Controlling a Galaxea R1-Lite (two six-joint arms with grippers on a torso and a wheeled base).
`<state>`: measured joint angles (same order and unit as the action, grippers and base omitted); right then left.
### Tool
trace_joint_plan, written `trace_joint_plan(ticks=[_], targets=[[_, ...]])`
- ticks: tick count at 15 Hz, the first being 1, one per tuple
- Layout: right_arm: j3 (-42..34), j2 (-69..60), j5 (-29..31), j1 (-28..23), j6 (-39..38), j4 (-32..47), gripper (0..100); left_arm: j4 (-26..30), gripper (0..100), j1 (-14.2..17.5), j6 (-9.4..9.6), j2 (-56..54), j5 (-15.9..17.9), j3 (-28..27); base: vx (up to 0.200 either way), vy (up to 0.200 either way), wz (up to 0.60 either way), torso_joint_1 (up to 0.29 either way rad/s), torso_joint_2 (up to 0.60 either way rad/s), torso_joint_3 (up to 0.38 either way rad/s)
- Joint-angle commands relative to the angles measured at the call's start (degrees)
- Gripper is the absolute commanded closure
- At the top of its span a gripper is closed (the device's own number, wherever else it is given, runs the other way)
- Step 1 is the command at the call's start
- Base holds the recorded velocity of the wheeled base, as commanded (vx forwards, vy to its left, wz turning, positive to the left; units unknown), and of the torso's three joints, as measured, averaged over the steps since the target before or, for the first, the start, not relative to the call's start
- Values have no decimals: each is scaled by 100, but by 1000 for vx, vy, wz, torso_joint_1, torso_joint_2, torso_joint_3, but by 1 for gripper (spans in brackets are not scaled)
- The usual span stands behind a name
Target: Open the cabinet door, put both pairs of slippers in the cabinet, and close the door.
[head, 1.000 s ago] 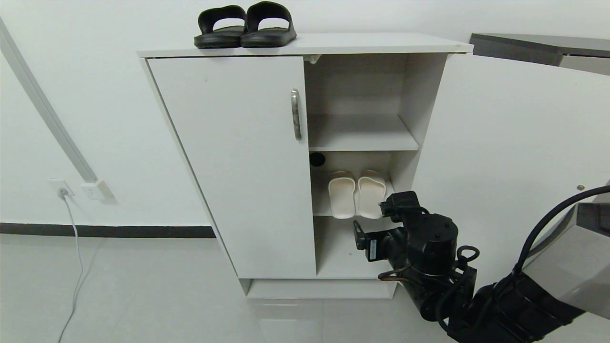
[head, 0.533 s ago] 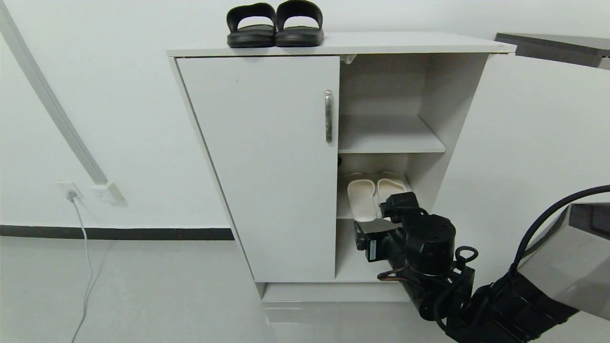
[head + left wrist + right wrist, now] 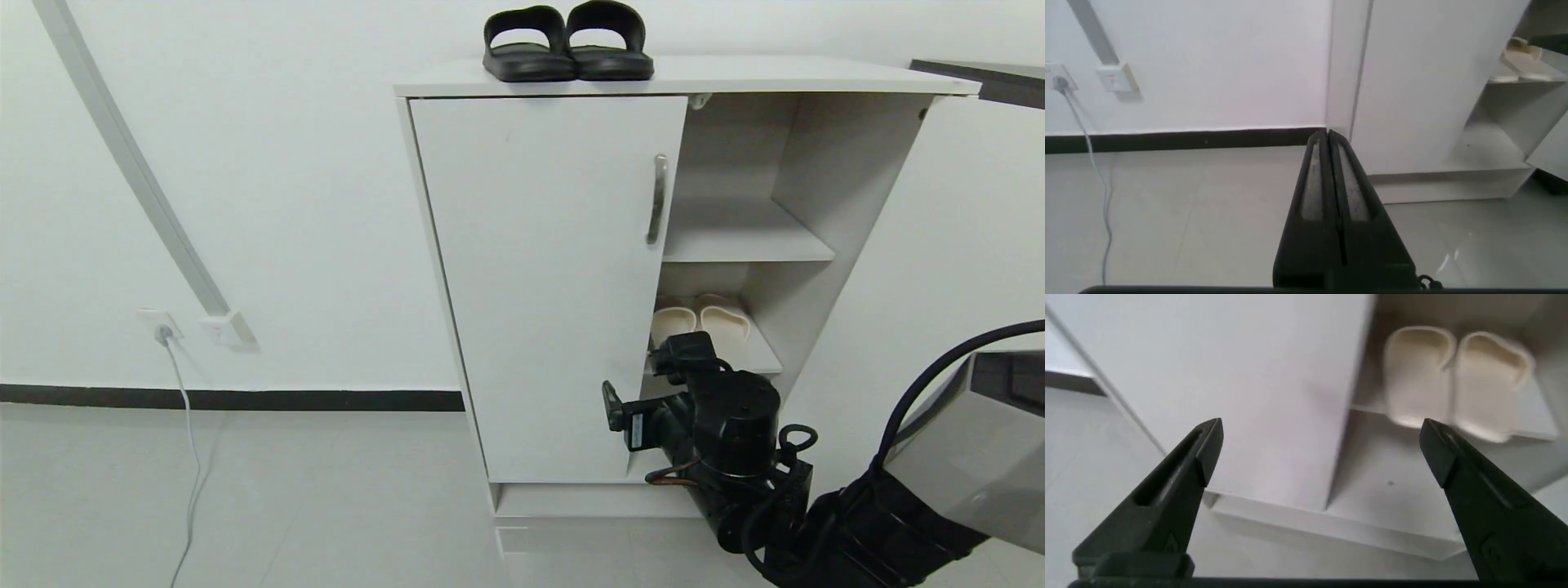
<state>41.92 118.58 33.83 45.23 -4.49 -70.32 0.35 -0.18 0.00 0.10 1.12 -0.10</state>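
At the wall left of the cabinet (image 3: 816, 75), working rightward:

Wall socket (image 3: 159, 331): a cable hangs from it to the floor, well apart from the work. Nothing for you here.

Left gripper (image 3: 1337, 184): fingers pressed together and holding nothing, aimed at the floor tiles near the cabinet's left corner. It looks parked low so the other arm has the opening to itself.

Left door (image 3: 547, 286): shut, with its handle (image 3: 658, 198) on the right edge. It screens the left half of the shelves, so loading has to go through the right half.

Black slippers (image 3: 567, 41): side by side on top of the cabinet, above the left door. This pair is not yet stowed.

Cream slippers (image 3: 704, 317): side by side on the middle shelf, just right of the left door's edge and partly hidden by it. I judge this pair done.

Right gripper (image 3: 645, 377): fingers spread wide and empty, low in front of the opening, below and just short of the cream slippers. Open and clear of them, it is ready for the next pick. You would need to raise it to the cabinet top for the black pair.

Right door (image 3: 939, 245): swung wide toward you, which leaves the upper shelf (image 3: 735, 237) within reach. Mind the arm against this door on the way up.
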Motion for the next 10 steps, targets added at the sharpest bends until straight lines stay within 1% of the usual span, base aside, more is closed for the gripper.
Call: trace_joint_plan(ticks=[1,2,10], targets=[[-18,25,1,-5,9,0,0,0,100,1,0,-1,2,1,0,200,0,-2,2,7],[-44,16,1,-5,9,0,0,0,100,1,-9,8,-7,1,0,200,0,2,2,2],[-220,-19,-113,-119,115,-325,0,0,100,1,-9,8,-7,1,0,0,0,0,0,0]])
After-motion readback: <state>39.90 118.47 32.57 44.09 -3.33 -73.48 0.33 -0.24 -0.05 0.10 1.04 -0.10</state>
